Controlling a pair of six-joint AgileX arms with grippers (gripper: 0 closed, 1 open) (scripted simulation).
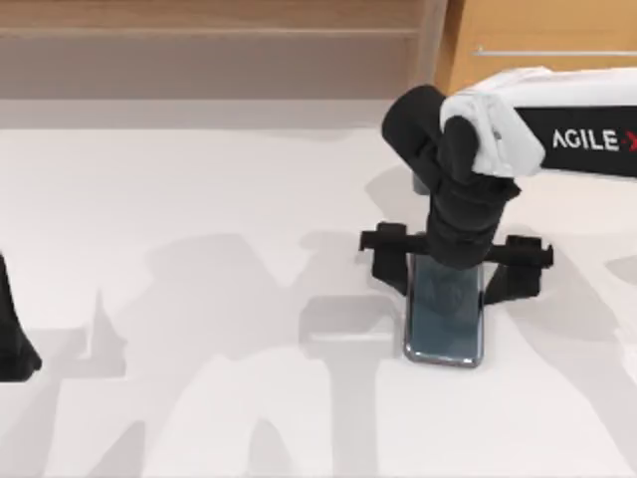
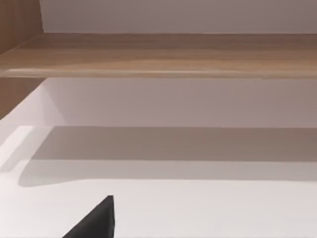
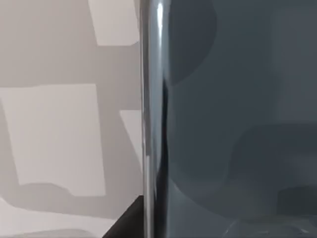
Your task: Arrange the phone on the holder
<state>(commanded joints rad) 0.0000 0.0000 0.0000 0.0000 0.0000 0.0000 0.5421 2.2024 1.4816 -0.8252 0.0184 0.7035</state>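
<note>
The phone [image 1: 445,321], a dark grey-blue glossy slab with a silvery rim, lies lengthwise at the table's right centre. My right gripper [image 1: 450,282] reaches down over its far end. One black finger [image 1: 391,267] presses against each long edge, so the gripper is shut on the phone across its width. In the right wrist view the phone [image 3: 233,124] is very close, its bright rim running top to bottom, with a dark fingertip [image 3: 126,225] beside that rim. The holder is hidden. My left gripper [image 1: 14,344] is parked at the table's left edge.
A wooden shelf [image 1: 209,45] and a wooden panel [image 1: 537,45] run along the back of the white table [image 1: 199,199]. Grey shadows of the arms fall across the table's middle and front. The left wrist view shows the wooden shelf [image 2: 158,54] and a dark fingertip [image 2: 96,220].
</note>
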